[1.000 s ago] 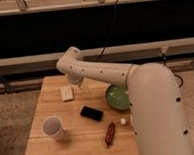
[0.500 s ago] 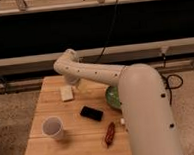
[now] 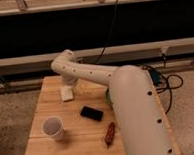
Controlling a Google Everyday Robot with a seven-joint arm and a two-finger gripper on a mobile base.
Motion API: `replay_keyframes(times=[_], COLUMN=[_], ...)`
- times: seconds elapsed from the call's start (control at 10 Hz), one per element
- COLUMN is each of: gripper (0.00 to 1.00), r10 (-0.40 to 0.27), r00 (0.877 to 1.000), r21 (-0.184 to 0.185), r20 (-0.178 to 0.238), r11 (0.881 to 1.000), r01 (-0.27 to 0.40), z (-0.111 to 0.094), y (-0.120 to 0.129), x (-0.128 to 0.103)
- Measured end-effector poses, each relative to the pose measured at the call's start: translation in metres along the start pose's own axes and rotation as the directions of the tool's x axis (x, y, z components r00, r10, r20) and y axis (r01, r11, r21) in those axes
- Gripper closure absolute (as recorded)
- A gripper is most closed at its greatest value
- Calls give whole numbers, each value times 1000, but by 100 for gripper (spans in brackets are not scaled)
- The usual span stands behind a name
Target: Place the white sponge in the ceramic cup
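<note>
Small cream-white sponge block (image 3: 67,93) lies flat on the light wooden table (image 3: 48,103), toward the back left; the robot's gripper (image 3: 74,85) hangs just beside it, under the bent white arm (image 3: 90,75); its jaws are spread apart and hold nothing; the round white ceramic cup (image 3: 53,128) stands upright at the front left, well apart from the sponge; a flat black phone (image 3: 92,113) and a thin red-brown thing (image 3: 110,133) lie to the cup's right.
</note>
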Motion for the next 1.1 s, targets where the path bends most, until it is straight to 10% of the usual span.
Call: replay_keyframes(times=[1.1], gripper=[20], r10=[-91], r00=[994], r21=[-23], r20=[56], r11=[996], r01=[92], z=[24], y=[-11], x=[-14])
